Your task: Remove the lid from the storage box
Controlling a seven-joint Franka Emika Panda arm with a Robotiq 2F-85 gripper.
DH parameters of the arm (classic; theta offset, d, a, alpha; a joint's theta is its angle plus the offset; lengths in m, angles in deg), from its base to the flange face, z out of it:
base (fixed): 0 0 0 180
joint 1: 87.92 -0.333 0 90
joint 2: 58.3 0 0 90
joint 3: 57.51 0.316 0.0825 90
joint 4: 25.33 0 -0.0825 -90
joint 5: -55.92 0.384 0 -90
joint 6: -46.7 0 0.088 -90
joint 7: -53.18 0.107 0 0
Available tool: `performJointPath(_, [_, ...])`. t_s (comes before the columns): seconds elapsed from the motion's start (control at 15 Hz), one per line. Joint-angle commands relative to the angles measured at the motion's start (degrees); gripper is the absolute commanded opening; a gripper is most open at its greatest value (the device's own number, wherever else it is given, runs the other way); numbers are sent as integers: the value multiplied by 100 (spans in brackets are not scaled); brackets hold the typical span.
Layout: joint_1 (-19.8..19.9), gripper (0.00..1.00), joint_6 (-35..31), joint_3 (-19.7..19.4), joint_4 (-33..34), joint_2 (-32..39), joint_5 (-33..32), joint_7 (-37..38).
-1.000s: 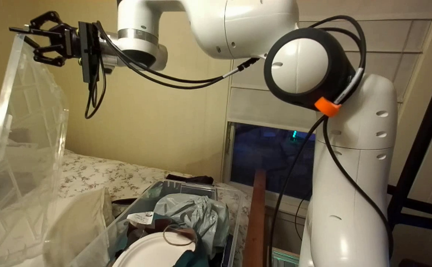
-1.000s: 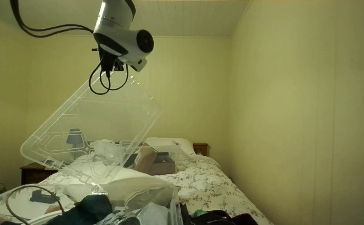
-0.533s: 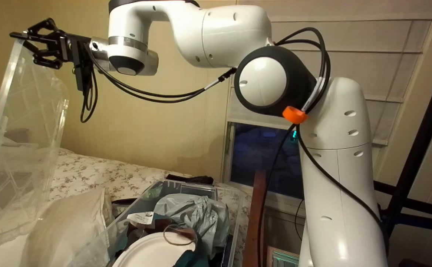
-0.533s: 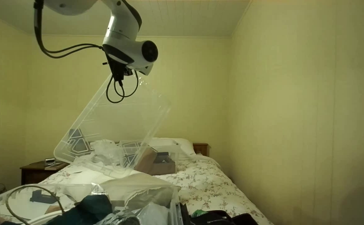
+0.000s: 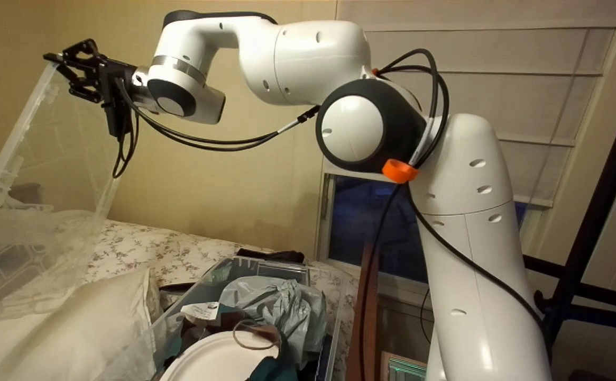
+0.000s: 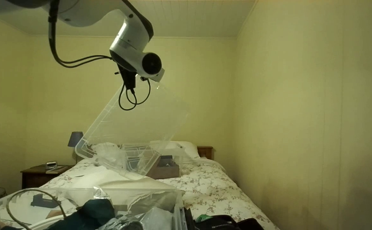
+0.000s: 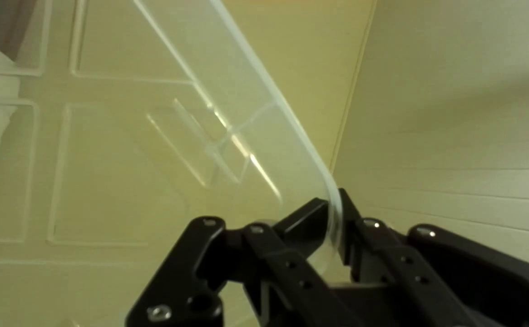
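The lid [image 5: 59,174] is a clear, see-through rectangular sheet with a shallow rim. My gripper [image 5: 54,61] is shut on its upper corner; the wrist view shows the lid's rim [image 7: 287,113] pinched between both fingers. The lid hangs tilted in the air over the bed, and shows also in an exterior view [image 6: 134,127], where the wrist hides the grasp. The storage box [image 5: 337,328] is a clear plastic tub standing uncovered, apart from the lid. Its rim [image 6: 141,189] shows at the bottom of an exterior view.
The box holds a grey plastic bag [image 5: 286,307], a white plate [image 5: 223,360] and dark cloth [image 6: 90,214]. A pale pillow [image 5: 101,317] lies beside it on the flowered bed [image 5: 170,243]. Farther back are a brown carton [image 6: 165,171] and a nightstand [image 6: 32,179] with a lamp [image 6: 75,139].
My gripper and the lid have moved right and slightly down in both exterior views. The lid's lower edge has swung farther from the box over the bed. The grip stays shut; the box is unmoved.
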Motion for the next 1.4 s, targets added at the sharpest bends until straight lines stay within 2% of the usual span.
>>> performJointPath(0.0, [144,2,-274,-75,1126,772,1137,-982])
performJointPath(0.2, [209,2,-432,-149,1706,1253,2186,-1848])
performJointPath(0.4, [212,2,-315,-248,2075,1702,3361,-3232])
performJointPath(0.47, [1131,2,-653,942,2541,1862,2663,-3378])
performJointPath(0.53, [1218,2,-888,1160,2705,2026,2641,-3750])
performJointPath(0.6, [1408,2,-1164,1625,2927,2243,2549,-4235])
performJointPath(0.67, [1506,2,-1050,1813,2938,2333,2518,-4658])
performJointPath(0.73, [1561,2,-496,1824,2242,2103,2505,-5084])
performJointPath(0.93, [1865,2,-623,2088,1003,1637,2492,-5110])
performJointPath(1.0, [2052,2,-608,2360,935,1693,2491,-5250])
performJointPath(1.2, [2808,2,-245,3624,1473,2318,2490,-6436])
performJointPath(1.33, [3036,2,-781,4122,1285,2315,2489,-6793])
